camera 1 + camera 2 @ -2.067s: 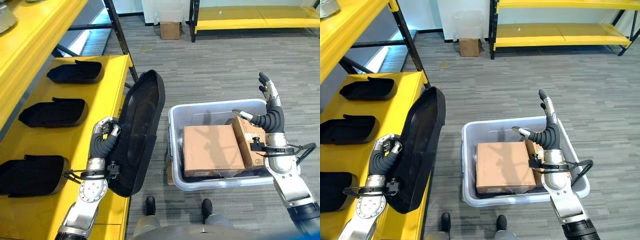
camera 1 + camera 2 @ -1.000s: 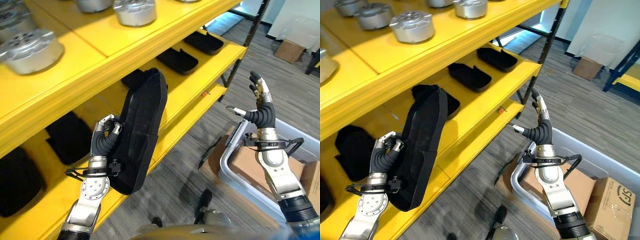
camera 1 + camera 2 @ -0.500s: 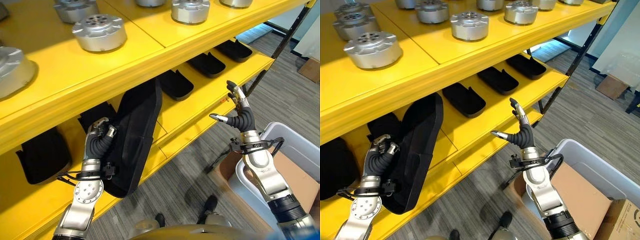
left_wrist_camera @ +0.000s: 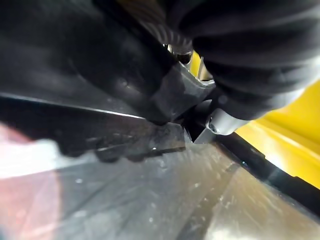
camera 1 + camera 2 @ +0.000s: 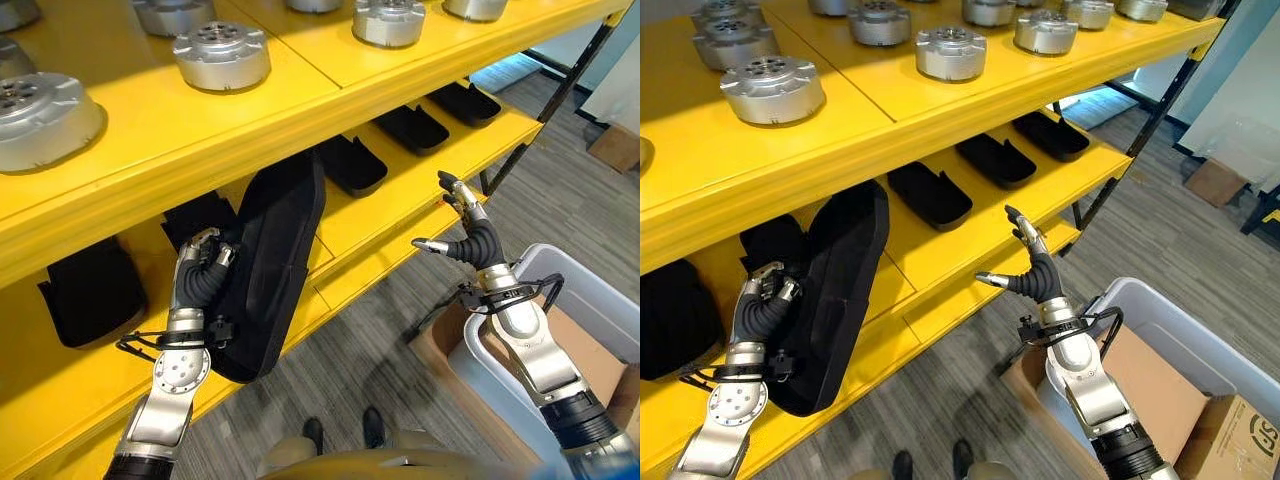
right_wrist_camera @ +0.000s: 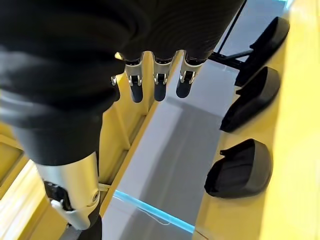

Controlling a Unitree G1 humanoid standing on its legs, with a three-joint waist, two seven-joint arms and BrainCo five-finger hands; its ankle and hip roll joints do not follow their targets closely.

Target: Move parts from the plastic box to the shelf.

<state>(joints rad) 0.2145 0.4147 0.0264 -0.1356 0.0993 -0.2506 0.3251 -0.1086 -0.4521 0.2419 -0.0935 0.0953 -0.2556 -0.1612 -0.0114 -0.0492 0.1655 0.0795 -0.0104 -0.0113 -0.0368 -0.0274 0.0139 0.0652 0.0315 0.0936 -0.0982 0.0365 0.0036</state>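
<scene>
**Black part up at the shelf mouth**

Our left hand (image 5: 200,268) has its fingers curled tight around the edge of the long black part (image 5: 275,260), holding it upright on edge, we judge so it slips between the yellow shelf (image 5: 390,215) levels. Our right hand (image 5: 470,240) hangs empty with fingers spread, to the left of the plastic box (image 5: 585,290), clear of the part's path.

Plastic box (image 5: 560,275) cut off at the frame edge; left hand (image 5: 200,275) fingertips behind the black part (image 5: 268,265).
</scene>
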